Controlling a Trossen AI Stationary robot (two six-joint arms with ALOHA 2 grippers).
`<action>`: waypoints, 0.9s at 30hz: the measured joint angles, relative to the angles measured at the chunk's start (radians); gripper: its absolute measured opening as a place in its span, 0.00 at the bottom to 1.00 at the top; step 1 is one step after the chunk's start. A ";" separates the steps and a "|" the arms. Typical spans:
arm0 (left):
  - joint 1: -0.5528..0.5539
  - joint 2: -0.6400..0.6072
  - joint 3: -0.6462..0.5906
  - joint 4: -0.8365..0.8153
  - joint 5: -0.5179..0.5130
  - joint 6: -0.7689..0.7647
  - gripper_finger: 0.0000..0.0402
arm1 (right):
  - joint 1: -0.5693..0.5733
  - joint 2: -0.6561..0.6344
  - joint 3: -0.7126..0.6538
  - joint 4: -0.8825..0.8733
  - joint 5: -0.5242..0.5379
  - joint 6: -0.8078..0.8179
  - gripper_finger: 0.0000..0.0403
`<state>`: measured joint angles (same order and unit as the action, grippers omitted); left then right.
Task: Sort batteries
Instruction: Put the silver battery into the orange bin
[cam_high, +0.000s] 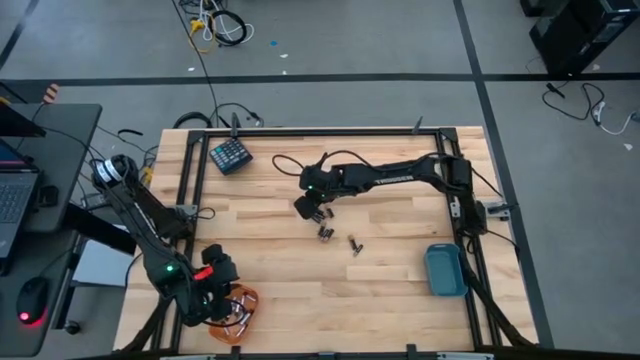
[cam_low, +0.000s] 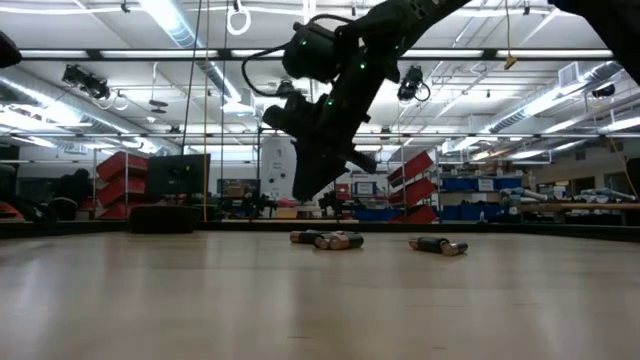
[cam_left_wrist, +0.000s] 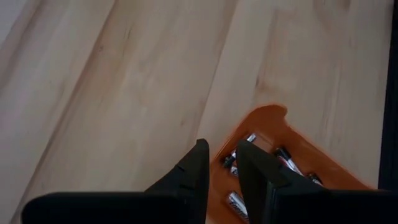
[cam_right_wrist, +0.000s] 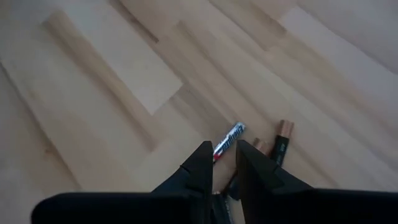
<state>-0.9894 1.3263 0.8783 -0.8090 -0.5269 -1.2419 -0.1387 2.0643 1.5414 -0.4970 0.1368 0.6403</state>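
Several batteries (cam_high: 325, 233) lie loose on the wooden table in two small clusters (cam_low: 327, 239) (cam_low: 438, 245). My right gripper (cam_high: 312, 210) hovers above and just beyond the nearer cluster, pointing steeply down. Its fingers (cam_right_wrist: 225, 152) stand a narrow gap apart with nothing between them. Just ahead of them lie a silver-and-red cell (cam_right_wrist: 229, 140) and a copper-ended cell (cam_right_wrist: 281, 140). My left gripper (cam_high: 225, 300) hangs over the orange tray (cam_left_wrist: 267, 115) at the near left. It too shows a narrow gap (cam_left_wrist: 222, 165) and holds nothing. Batteries (cam_left_wrist: 286, 158) lie in that tray.
A blue tray (cam_high: 444, 270) sits near the table's right edge. A dark teal keypad-like block (cam_high: 230, 155) lies at the far left corner. A black frame rail (cam_high: 300, 130) runs around the table. Bare wood lies between the loose batteries and both trays.
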 joint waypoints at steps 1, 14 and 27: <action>0.000 0.001 0.000 0.002 -0.003 0.003 0.20 | 0.000 0.004 0.000 -0.002 0.001 0.005 0.14; 0.000 0.004 0.000 0.003 -0.016 0.007 0.20 | 0.001 0.088 0.000 0.038 0.009 0.011 0.14; -0.001 0.004 0.000 0.000 -0.039 0.007 0.20 | 0.002 0.111 0.000 0.061 0.010 -0.012 0.14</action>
<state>-0.9901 1.3300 0.8783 -0.8085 -0.5664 -1.2346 -0.1371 2.1757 1.5414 -0.4362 0.1471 0.6280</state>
